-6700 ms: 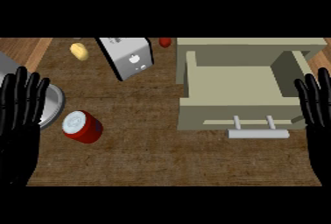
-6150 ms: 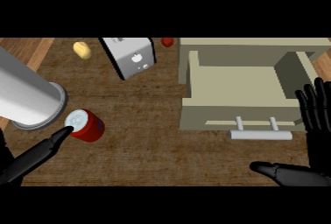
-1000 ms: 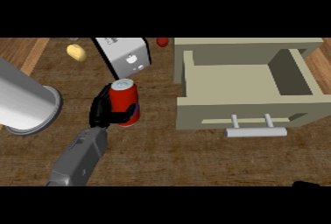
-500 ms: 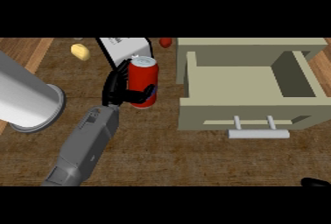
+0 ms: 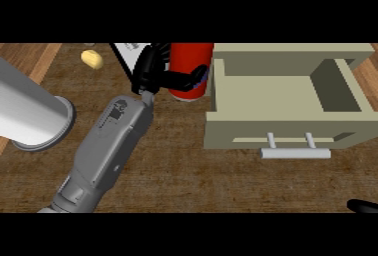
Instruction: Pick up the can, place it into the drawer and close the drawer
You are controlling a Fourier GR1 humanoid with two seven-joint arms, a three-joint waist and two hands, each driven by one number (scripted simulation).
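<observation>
Can carried toward the open drawer

The red can [image 5: 189, 70], held at about 12 o'clock in the head view just beside the drawer [image 5: 284, 95], is gripped at mid-body by the left hand [image 5: 151, 70], fingers and thumb curled round it. It is judged rigid, light and smooth-sided, best taken round its middle. Compared with half a second earlier, it has been lifted higher and nearer the drawer. Of the right hand [image 5: 362, 205], at 5 o'clock, finger state cannot be told.

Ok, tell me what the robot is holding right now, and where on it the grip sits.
The left hand holds the red can, fingers and thumb curled round its side, just left of the open drawer. Only a tip of the right hand shows, holding nothing visible.
</observation>
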